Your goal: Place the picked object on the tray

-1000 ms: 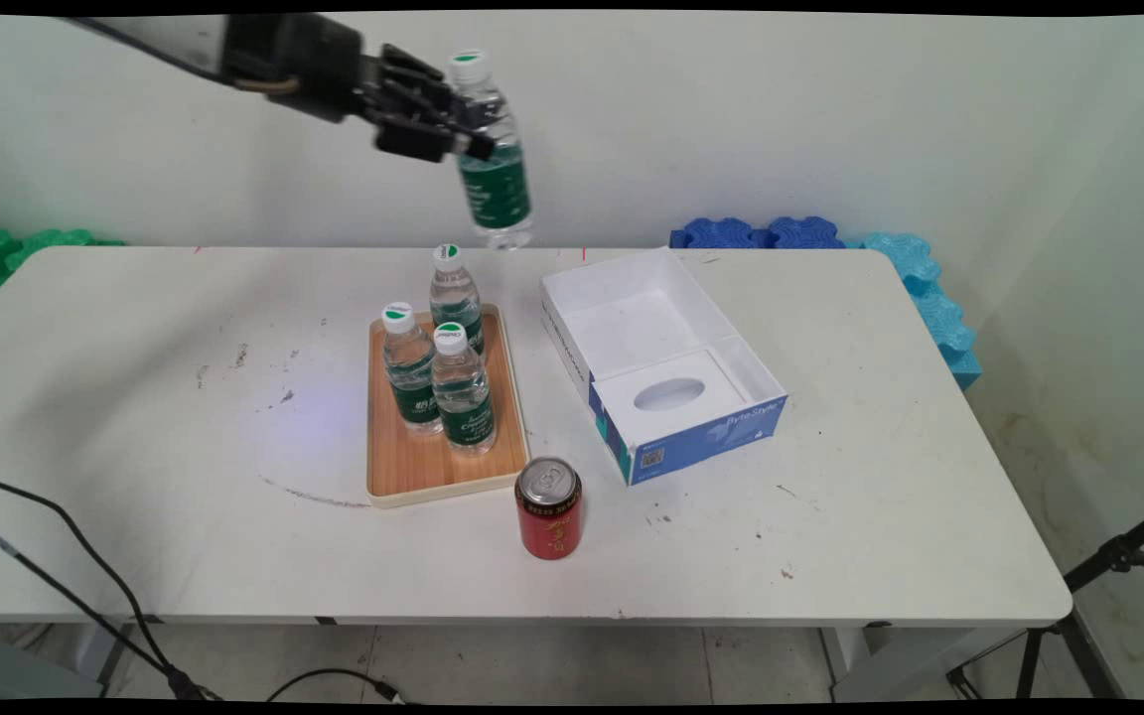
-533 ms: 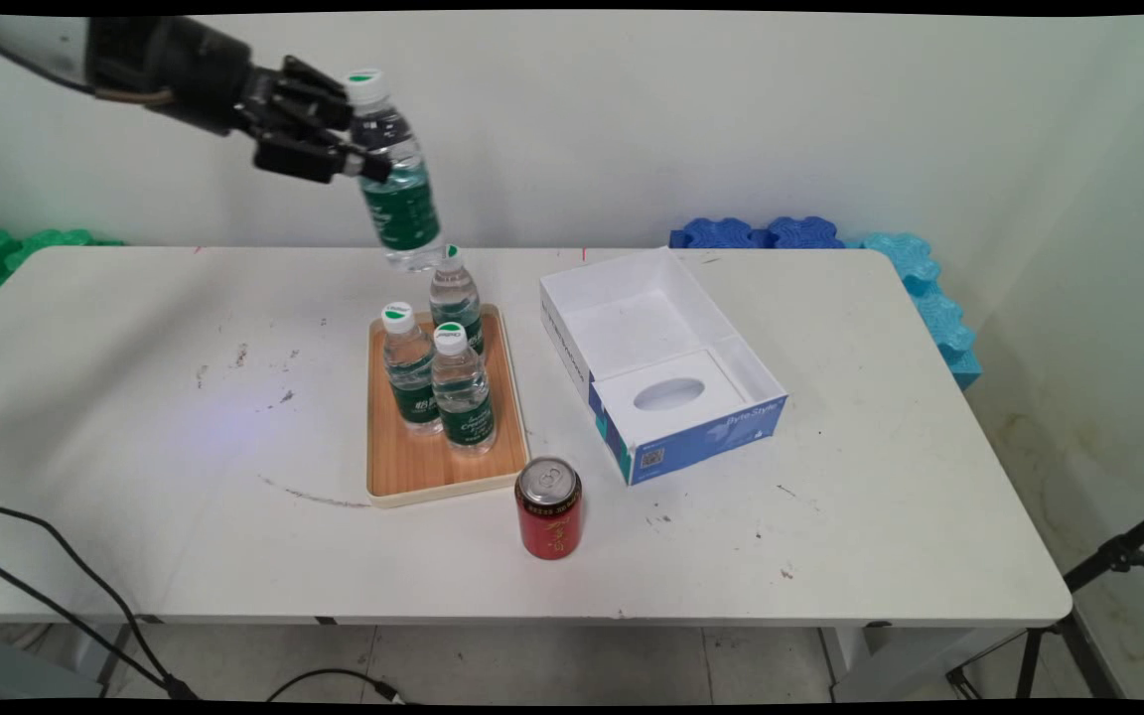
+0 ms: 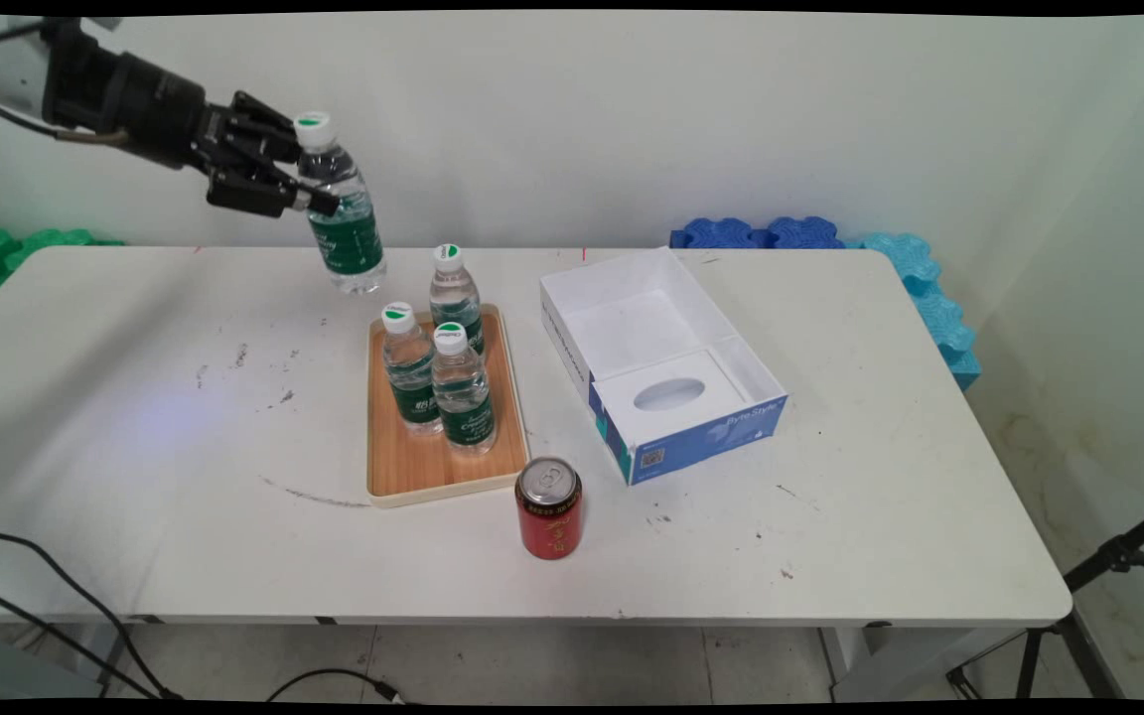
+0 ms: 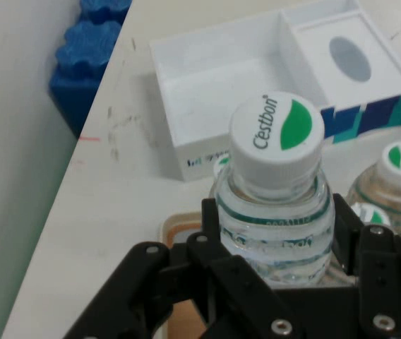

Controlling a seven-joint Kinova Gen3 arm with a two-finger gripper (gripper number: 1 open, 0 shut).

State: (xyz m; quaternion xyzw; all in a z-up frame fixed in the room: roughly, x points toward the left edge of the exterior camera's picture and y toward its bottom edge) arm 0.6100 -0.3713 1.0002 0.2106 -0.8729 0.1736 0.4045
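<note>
Gripper (image 3: 306, 191): closed on bottle (image 3: 342, 214) just under its cap, held aloft, tilted, above table's (image 3: 135, 417) far left.
Tray (image 3: 403, 477): three bottles (image 3: 438, 372) standing; fourth not set down.
Near: can (image 3: 549, 507); open box (image 3: 661, 362) right.
Change: gripper and bottle have moved left and lower, from above the box side.

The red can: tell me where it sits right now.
In the main view the red can stands upright on the white table toward its near edge, just off the wooden tray's near right corner and left of the blue-and-white box.
</note>
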